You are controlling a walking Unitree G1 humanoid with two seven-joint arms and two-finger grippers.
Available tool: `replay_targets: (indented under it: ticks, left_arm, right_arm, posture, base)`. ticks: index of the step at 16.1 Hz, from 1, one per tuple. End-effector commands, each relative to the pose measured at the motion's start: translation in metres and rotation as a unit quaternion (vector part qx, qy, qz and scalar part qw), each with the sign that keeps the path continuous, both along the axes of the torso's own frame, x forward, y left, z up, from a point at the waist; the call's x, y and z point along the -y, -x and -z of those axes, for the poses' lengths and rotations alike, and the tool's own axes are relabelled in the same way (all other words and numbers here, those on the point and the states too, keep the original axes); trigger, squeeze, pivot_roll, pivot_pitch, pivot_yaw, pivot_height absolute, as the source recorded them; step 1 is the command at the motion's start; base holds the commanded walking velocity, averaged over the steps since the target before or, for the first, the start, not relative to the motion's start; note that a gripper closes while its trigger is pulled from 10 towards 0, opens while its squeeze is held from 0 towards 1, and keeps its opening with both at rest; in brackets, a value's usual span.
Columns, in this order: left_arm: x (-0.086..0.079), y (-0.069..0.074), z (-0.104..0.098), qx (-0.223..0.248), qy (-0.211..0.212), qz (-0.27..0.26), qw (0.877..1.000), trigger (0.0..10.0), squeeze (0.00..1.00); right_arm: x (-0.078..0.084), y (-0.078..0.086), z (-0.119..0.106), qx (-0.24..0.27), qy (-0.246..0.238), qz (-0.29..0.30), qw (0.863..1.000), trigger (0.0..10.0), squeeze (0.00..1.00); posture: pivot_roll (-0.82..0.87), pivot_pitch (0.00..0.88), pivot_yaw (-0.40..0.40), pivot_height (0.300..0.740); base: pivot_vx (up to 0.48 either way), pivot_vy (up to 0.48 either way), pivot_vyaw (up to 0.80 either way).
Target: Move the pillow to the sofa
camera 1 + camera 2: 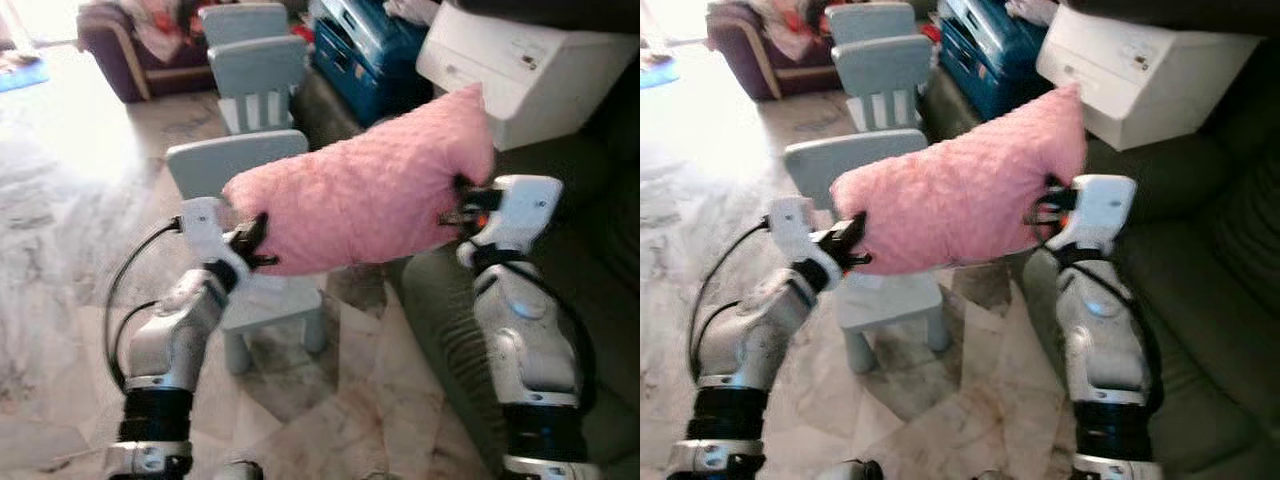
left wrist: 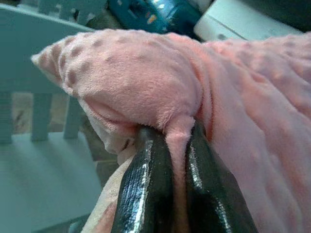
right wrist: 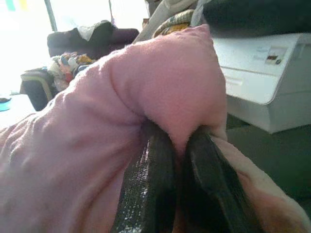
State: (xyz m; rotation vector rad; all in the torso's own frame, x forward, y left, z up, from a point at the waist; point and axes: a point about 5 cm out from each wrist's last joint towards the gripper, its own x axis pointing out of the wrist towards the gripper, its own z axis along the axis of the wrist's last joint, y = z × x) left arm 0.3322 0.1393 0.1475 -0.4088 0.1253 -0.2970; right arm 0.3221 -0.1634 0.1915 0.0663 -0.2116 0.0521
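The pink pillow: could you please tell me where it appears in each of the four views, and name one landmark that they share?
Left eye view: pink pillow at centre, held up between the left tool and right tool.
Right eye view: centre, slightly left.
Left wrist view: a fold pinched between the black fingers.
Right wrist view: a fold pinched likewise.
Shared landmark: the white box, behind the pillow.

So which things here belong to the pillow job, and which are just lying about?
Job: fluffy pink dotted pillow; dark green sofa; left end effector and right end effector, each pinching one pillow end.
Lying about: pale blue child's chairs; white plastic box; blue suitcase.
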Motion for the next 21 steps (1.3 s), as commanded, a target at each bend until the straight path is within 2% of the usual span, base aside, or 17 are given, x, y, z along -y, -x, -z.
replay_targets:
  ticks: [1,7,21]
  left_arm:
    - [-0.005,-0.005,-0.008,0.016,-0.008,-0.01,1.0,10.0,0.0]
    - [-0.021,-0.02,-0.018,0.03,-0.025,-0.039,0.998,10.0,0.0]
    - [-0.024,-0.023,-0.019,0.044,-0.029,-0.038,0.998,10.0,0.0]
  right_arm:
    - [0.0,-0.001,-0.006,0.01,0.002,0.002,1.0,0.0,0.0]
    - [0.001,-0.002,-0.006,0.007,0.001,0.005,1.0,0.0,0.0]
    - [0.001,-0.002,-0.006,0.005,0.002,0.006,1.0,0.0,0.0]
  posture:
    - [-0.13,0.1,-0.021,0.74]
    - [-0.13,0.099,-0.02,0.74]
    - [-0.13,0.091,-0.019,0.74]
  base:
    - [0.0,0.0,-0.55]
    - [0.0,0.0,-0.8]
    - [0.0,0.0,-0.8]
